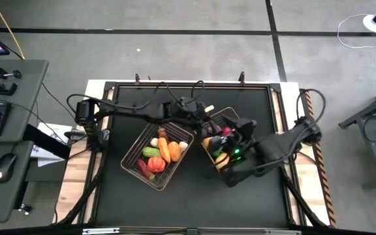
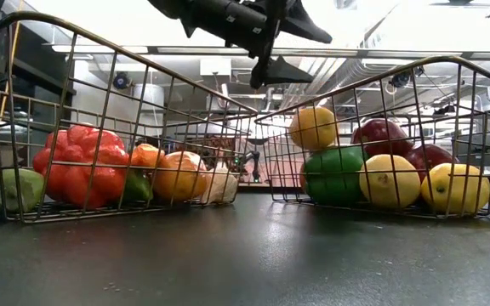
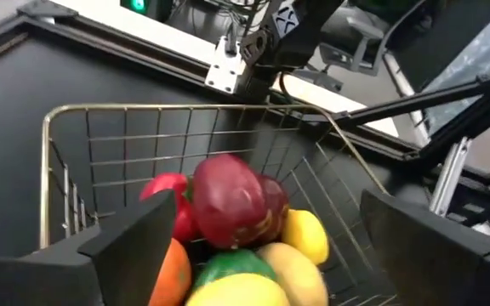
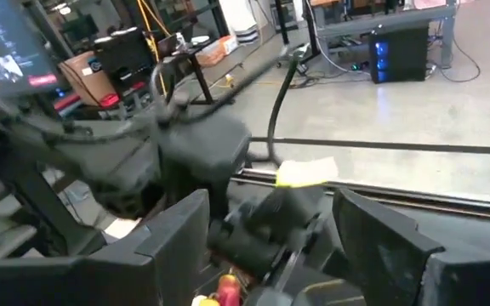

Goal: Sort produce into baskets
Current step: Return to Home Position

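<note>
The left basket (image 1: 134, 145) sits on the table (image 1: 253, 196) just left of the right basket (image 1: 230, 115), close to it but apart. It holds a red pepper (image 2: 79, 166), a green piece (image 2: 7, 189), orange pieces (image 2: 179, 174) and a white one (image 2: 221, 183). The left arm (image 1: 136, 111) reaches across above the left basket. The left gripper (image 3: 269, 204) hangs over the right basket, its fingers spread wide with nothing between them. Straight below it, a dark red fruit (image 3: 232, 200) lies on top of the heap in the right basket. Around that fruit are a lemon (image 3: 306, 235), a green fruit (image 3: 228, 265) and an orange one (image 3: 170, 276). From table height the right basket shows three yellow fruits (image 2: 390, 180), two dark red and one green, all inside its wire walls. The right gripper (image 4: 270, 200) is over the right basket's right side, raised off the table, its fingers parted and empty, and its camera faces the left arm
</note>
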